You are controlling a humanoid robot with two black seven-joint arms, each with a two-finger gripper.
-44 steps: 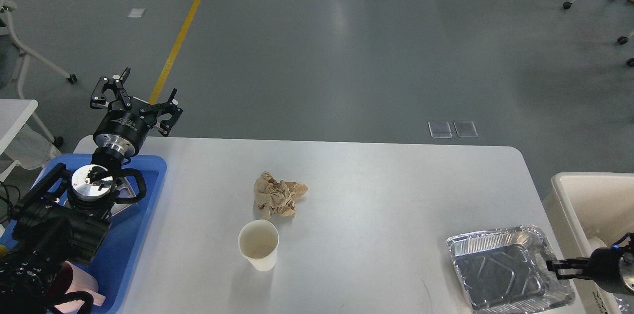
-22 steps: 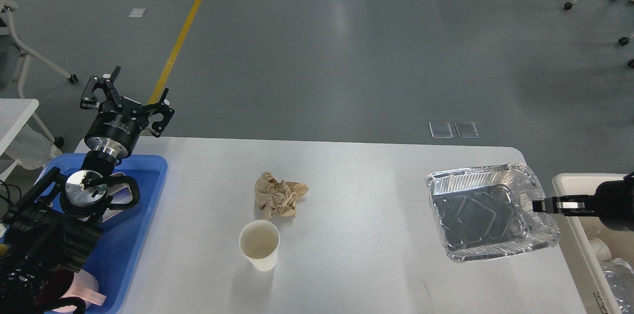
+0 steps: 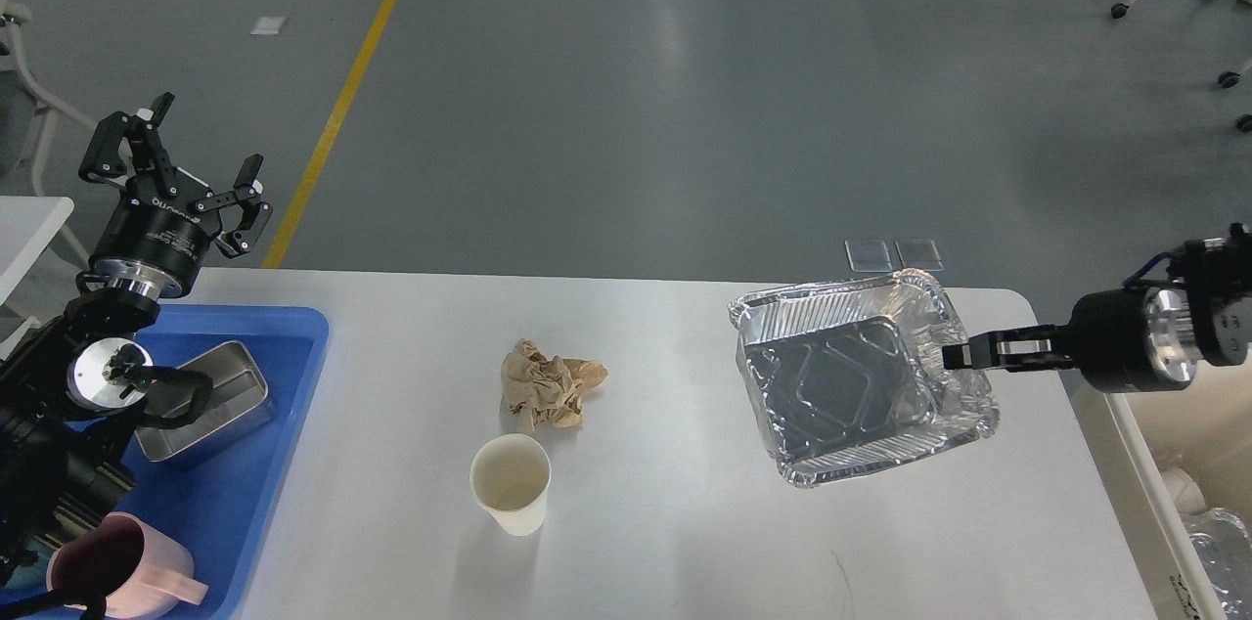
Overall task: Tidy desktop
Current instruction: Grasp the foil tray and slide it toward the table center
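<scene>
The white desktop (image 3: 685, 542) fills the lower half of the head view. My right gripper (image 3: 963, 353) is shut on the right rim of a silver foil tray (image 3: 851, 385) and holds it tilted above the desktop's right part. A crumpled brown paper (image 3: 548, 385) lies near the middle. A white paper cup (image 3: 511, 483) stands upright just in front of it. My left gripper (image 3: 176, 175) is open and empty, raised above the desktop's back left corner.
A blue plastic tray (image 3: 254, 464) at the left holds a metal box (image 3: 210, 400) and a pink mug (image 3: 108, 571). A beige bin (image 3: 1164, 493) with trash stands off the right edge. A small white table corner (image 3: 29, 229) is at far left.
My right gripper has lifted the foil tray from the front right of the desktop and carried it up and to the left, tilting it. My left arm has swung left and back, uncovering the metal box.
</scene>
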